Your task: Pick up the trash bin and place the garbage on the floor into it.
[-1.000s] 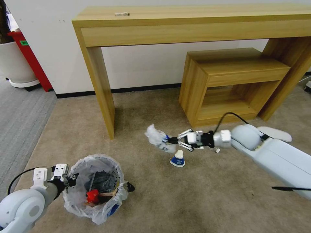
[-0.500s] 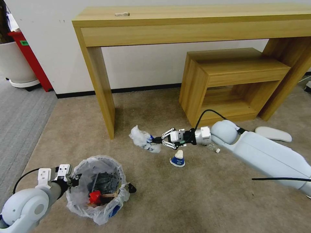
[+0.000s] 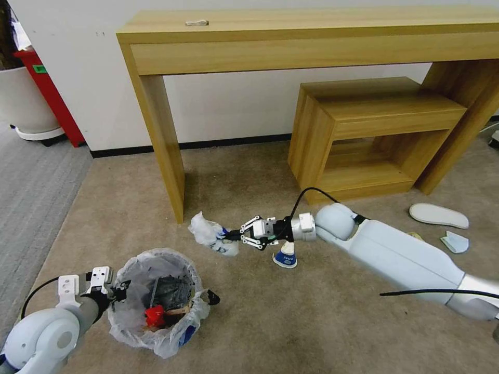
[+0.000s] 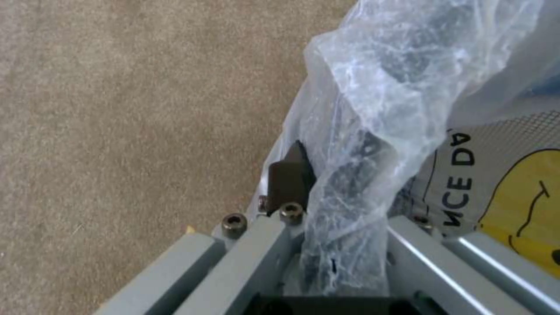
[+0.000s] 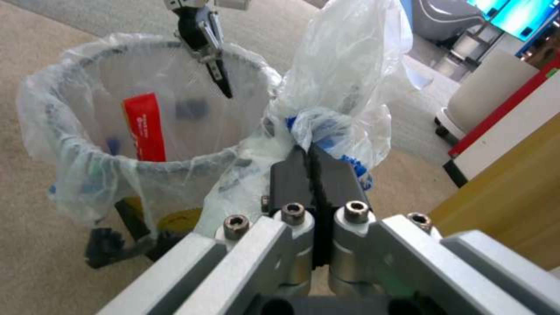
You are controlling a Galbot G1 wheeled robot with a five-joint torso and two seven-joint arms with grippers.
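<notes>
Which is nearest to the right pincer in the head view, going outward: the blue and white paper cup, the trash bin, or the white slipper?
Measured from the right pincer, which is shut on a crumpled plastic bag:
1. Paper cup, on the carpet just beside the wrist.
2. Trash bin, toward the robot's left, held at its rim by the left pincer.
3. White slipper, far on the robot's right, past the forearm.

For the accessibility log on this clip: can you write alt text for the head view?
The right gripper holds a crumpled clear plastic wrapper above the beige carpet, near a wooden desk. At lower left, the left gripper grips the rim of the bag-lined trash bin. A blue-white paper cup and a white slipper lie on the carpet.
</notes>
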